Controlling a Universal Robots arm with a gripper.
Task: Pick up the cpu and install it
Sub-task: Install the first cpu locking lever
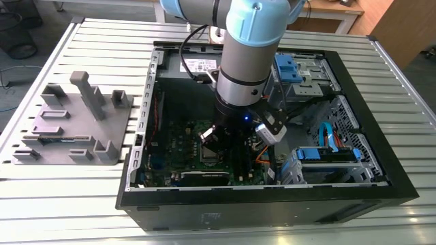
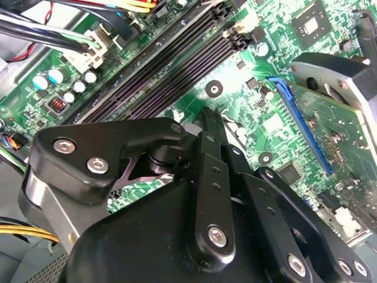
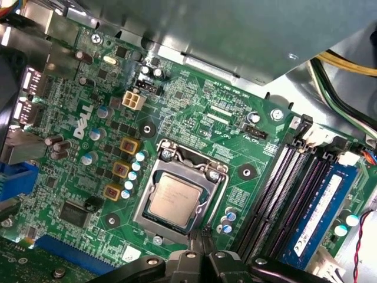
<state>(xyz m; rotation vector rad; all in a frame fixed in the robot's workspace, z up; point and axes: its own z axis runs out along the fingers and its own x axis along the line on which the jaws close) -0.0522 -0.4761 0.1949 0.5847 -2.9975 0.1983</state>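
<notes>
At lower centre of the first wrist view, the gripper (image 3: 199, 242) has its fingers pressed together with nothing between them, just beside the socket (image 3: 179, 197). Beyond, mid-frame, the cpu (image 3: 175, 196) lies flat in that socket. Judged best: check all 4 corners sit flush before any pressing

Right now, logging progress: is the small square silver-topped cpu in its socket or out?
In: the small square silver-topped cpu lies flat inside the metal socket frame on the green motherboard.
</notes>
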